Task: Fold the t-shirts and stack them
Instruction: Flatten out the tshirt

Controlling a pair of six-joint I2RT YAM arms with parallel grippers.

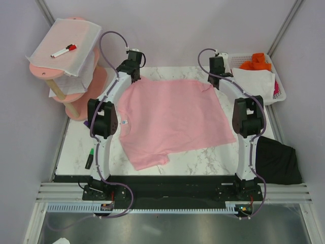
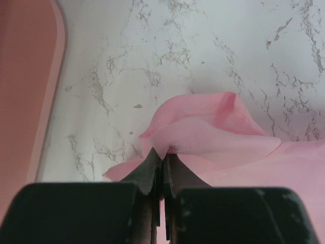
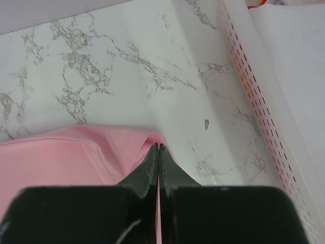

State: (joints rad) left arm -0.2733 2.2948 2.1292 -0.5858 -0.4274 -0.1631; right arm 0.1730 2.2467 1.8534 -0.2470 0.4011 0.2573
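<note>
The light pink t-shirt [image 1: 172,119] lies spread flat across the middle of the marble table, with a small white tag at its left edge. My left gripper [image 1: 133,77] is shut on the pink t-shirt's far left corner, where the cloth [image 2: 213,132] bunches up over the tips. My right gripper [image 1: 213,81] is shut on the far right corner of the pink t-shirt [image 3: 76,157]. The black t-shirt [image 1: 277,162] lies folded at the table's near right edge, beside the right arm.
A pink tiered stand [image 1: 66,66] at the far left carries a white mesh sheet and a red marker [image 1: 64,50]. A white basket [image 1: 278,81] with orange and white cloth stands at the far right, its wall showing in the right wrist view [image 3: 254,91]. A green marker [image 1: 89,157] lies near the left arm.
</note>
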